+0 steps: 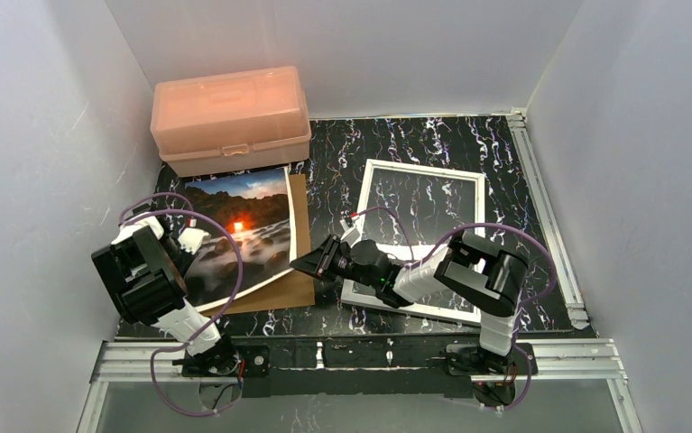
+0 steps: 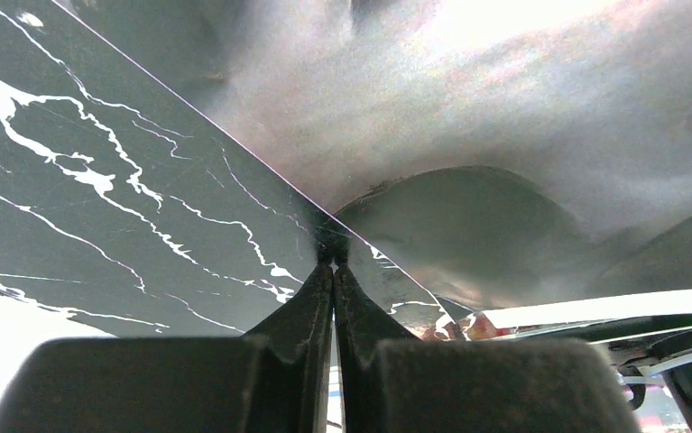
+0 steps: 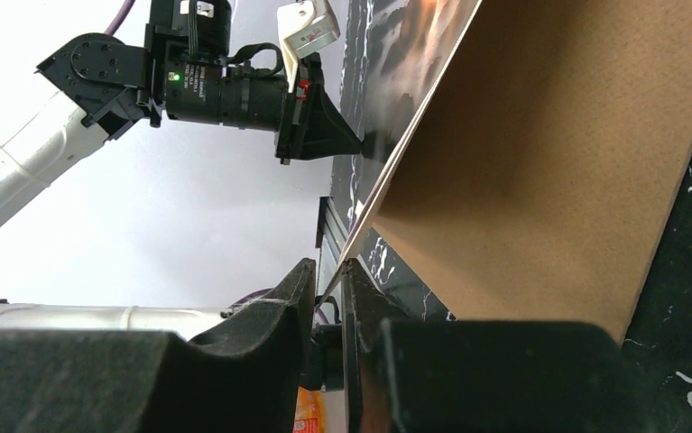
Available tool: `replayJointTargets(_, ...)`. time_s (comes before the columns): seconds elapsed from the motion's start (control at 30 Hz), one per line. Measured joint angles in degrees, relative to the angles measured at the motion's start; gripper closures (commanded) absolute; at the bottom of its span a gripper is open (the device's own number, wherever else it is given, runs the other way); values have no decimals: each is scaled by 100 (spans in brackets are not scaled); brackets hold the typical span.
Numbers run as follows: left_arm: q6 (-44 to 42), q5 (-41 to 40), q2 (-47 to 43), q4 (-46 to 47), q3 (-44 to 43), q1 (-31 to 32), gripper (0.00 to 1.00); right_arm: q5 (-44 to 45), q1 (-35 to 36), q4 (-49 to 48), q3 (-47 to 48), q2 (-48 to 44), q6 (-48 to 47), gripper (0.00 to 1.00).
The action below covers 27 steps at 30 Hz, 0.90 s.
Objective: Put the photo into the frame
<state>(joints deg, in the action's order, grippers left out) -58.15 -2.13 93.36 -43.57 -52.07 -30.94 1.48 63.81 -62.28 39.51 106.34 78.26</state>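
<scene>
Marbled table [image 1: 504,153], photo [image 1: 234,236] not pinched; frame [image 1: 425,169] flat

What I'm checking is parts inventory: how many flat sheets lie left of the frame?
2: the photo, on top, and the brown cardboard backing board beneath it. Others may hide underneath.

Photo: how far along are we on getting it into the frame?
Nothing looks finished: the frame lies with its pane bare, apart from the photo. In hand: the left end effector is shut beside the photo's edge, and the right end effector straddles its near corner by the backing board. Left: lift the photo, carry it over, seat it.
</scene>
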Motion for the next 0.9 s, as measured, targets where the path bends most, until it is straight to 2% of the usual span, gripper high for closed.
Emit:
replayJointTargets(0.1, 4, 37, 0, -2, -7, -2, 99, -20, 0, 55, -2, -39, -4, 76)
replayJointTargets(0.43, 2, 79, -2, -11, -17, -2, 99, -66, 0, 264, -2, -39, -20, 99)
replayJointTargets(0.53, 0, 122, -13, -13, -20, -2, 98, -63, 0, 358, -2, -72, -55, 99)
replayJointTargets(0.63, 9, 343, -13, -111, -111, -9, 87, -61, -9, 892, 9, -343, -249, 99)
replayJointTargets(0.73, 66, 844, 66, -509, -525, -81, 80, -35, -11, 1849, 212, -859, -664, 99)
replayJointTargets(0.9, 114, 1545, -17, -1213, -1593, -245, 76, 208, -9, 3716, 1187, -1847, -1539, 99)
